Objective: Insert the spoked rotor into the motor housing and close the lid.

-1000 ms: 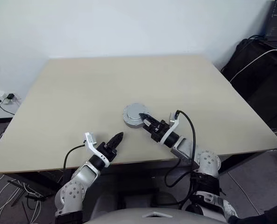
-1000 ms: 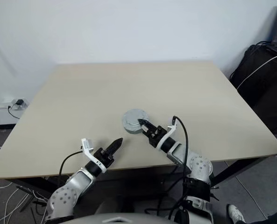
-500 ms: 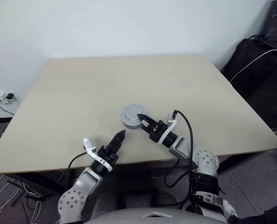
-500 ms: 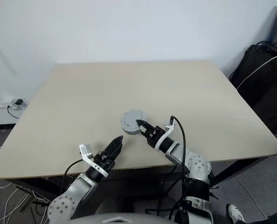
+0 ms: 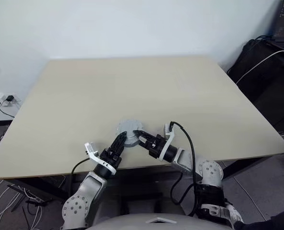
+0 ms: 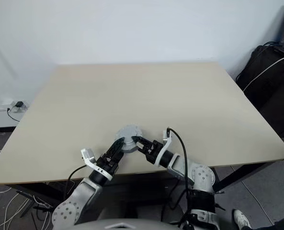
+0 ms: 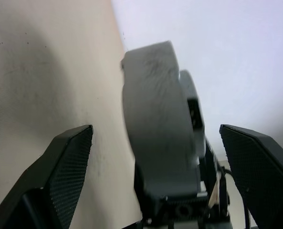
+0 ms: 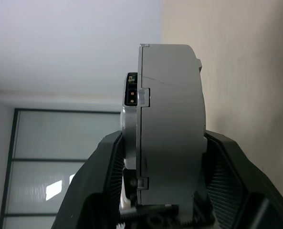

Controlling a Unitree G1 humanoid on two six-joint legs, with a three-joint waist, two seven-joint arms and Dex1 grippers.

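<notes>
A: Since a second ago, the motor housing [image 5: 127, 131] is dragged nearer the table's [image 5: 132, 86] front edge, clamped by the right gripper [image 5: 136, 134].

B: Yep, and the left gripper [image 5: 120, 142] is spread wide now, one finger either side of it, lid [image 8: 131, 95] seen on.

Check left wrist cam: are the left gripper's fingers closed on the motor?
No. The left gripper fingers stand wide apart, the motor housing between them untouched.
</notes>
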